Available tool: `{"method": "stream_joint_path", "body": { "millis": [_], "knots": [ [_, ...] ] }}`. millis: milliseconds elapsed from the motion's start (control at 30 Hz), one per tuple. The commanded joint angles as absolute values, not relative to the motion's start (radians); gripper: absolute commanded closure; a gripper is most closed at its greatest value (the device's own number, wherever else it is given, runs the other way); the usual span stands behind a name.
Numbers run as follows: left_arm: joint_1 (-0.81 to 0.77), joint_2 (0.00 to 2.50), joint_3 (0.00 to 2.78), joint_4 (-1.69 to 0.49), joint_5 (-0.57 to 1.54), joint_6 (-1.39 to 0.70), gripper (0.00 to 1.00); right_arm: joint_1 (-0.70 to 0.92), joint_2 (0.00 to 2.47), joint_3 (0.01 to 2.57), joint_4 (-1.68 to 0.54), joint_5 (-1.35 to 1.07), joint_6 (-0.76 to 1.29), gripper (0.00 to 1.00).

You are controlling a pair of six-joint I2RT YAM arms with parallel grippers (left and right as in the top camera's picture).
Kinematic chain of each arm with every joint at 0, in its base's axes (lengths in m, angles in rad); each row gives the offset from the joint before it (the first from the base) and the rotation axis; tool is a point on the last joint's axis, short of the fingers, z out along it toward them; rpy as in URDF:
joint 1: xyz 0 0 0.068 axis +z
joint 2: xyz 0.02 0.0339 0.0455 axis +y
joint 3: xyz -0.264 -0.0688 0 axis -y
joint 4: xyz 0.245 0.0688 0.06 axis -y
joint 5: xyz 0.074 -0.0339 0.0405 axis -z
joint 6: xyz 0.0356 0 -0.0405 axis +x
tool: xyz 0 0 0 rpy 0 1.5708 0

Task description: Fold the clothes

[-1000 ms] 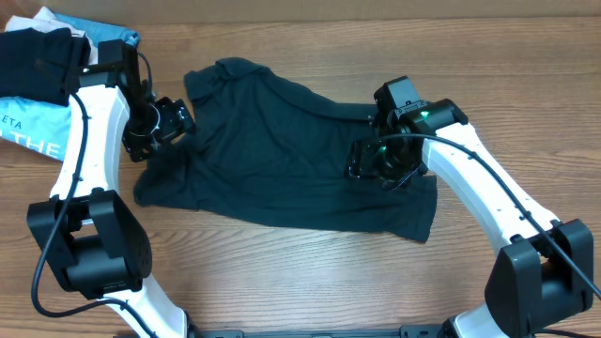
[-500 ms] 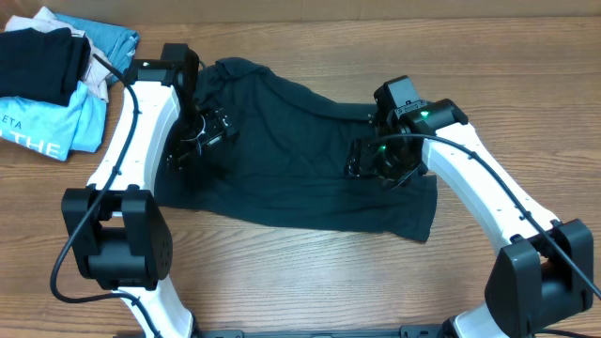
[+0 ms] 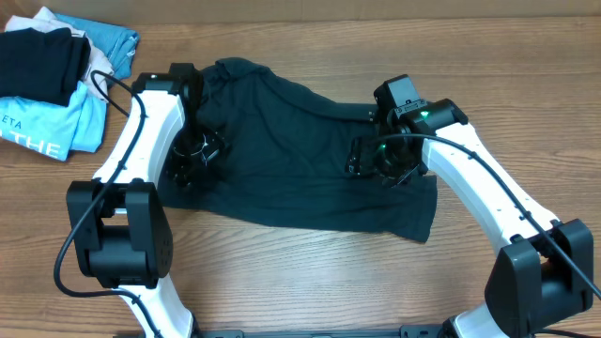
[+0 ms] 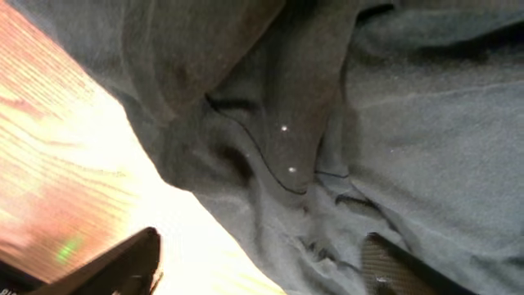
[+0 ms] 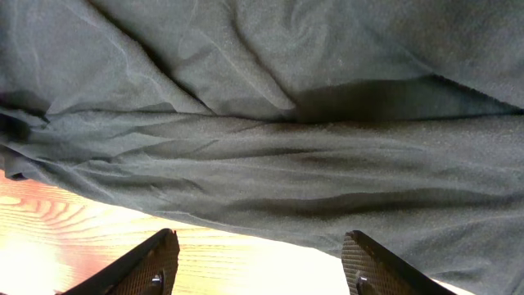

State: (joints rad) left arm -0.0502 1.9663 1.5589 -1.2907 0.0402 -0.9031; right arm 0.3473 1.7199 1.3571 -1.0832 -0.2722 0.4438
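Observation:
The clothes [image 3: 282,150], one dark navy-teal garment, lie spread and wrinkled across the middle of the wooden table. My left gripper [image 3: 192,155] is low over their left part. In the left wrist view the left gripper [image 4: 262,246] is open, with one finger [image 4: 123,266] over bare wood and the other on the clothes [image 4: 368,123], whose rumpled edge runs between them. My right gripper [image 3: 380,161] hovers over the clothes' right part. The right wrist view shows the right gripper [image 5: 260,246] open above the clothes [image 5: 262,123], near their hem.
At the back left corner sits a pile: a black folded garment [image 3: 38,61] on top of a light-blue shirt printed "THE" [image 3: 42,127]. Bare wooden table [image 3: 310,282] lies in front of the clothes.
My left arm swung right, from beside the clothes' left edge onto their left part, and its jaws narrowed a little. The right arm stayed still.

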Motion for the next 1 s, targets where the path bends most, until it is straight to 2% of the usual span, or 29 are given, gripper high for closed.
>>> {"method": "stream_joint_path", "body": {
  "millis": [0, 100, 167, 433, 733, 800, 867, 900, 967],
  "knots": [
    [-0.048, 1.975, 1.551, -1.278, 0.025, -0.921, 0.24, 0.347, 1.717, 1.354, -1.078, -0.263, 0.438, 0.32],
    [-0.048, 1.975, 1.510, -1.237, 0.026, -0.921, 0.25, 0.347, 1.717, 1.354, -1.079, -0.263, 0.438, 0.32],
    [-0.049, 1.975, 1.477, -1.206, 0.035, -0.920, 0.31, 0.347, 1.717, 1.354, -1.082, -0.263, 0.438, 0.32],
    [-0.049, 1.975, 1.456, -1.157, 0.046, -0.887, 0.96, 0.347, 1.717, 1.354, -1.082, -0.263, 0.438, 0.32],
    [-0.071, 1.975, 1.579, -1.158, 0.117, -0.765, 0.96, 0.347, 1.717, 1.354, -1.079, -0.262, 0.438, 0.32],
    [-0.073, 1.975, 1.656, -1.153, 0.116, -0.686, 0.68, 0.347, 1.717, 1.354, -1.078, -0.258, 0.438, 0.32],
    [-0.073, 1.975, 1.729, -1.149, 0.117, -0.640, 0.16, 0.347, 1.717, 1.354, -1.078, -0.235, 0.438, 0.32],
    [-0.073, 1.975, 1.759, -1.133, 0.123, -0.599, 0.16, 0.347, 1.717, 1.354, -1.078, -0.227, 0.438, 0.32],
    [-0.070, 1.975, 1.774, -1.094, 0.104, -0.564, 0.63, 0.347, 1.717, 1.354, -1.078, -0.225, 0.438, 0.32]
  ]
}}
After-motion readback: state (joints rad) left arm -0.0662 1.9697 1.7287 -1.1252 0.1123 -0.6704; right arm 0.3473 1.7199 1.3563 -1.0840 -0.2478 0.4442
